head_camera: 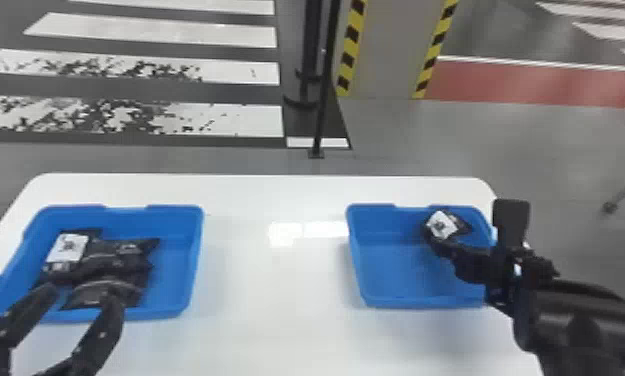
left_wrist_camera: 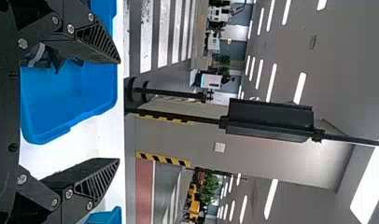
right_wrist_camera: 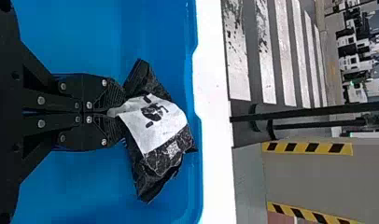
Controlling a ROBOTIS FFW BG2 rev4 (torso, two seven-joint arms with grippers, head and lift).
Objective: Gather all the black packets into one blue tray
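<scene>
Pinching black packet (right_wrist_camera: 160, 161) by just an edge with right gripper (right_wrist_camera: 114, 112), inside right tray (head_camera: 421, 303) | holding left gripper (left_wrist_camera: 119, 111) spread, left of that tray | could totally slip mid-lift tbh, thanks to such a skimpy bite

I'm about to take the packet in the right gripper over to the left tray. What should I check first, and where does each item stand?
1. Right gripper has hold of its packet: ok, fingers shut on the edge with the white label.
2. That packet is clear of the right tray's floor: cannot tell.
3. Left tray has room: ok, bare blue floor shows to the right of the packets in it.
4. Left gripper is away from the left tray: not ok, its open fingers reach over the near rim.
5. All packets share one tray: not ok, they are split between two.
</scene>
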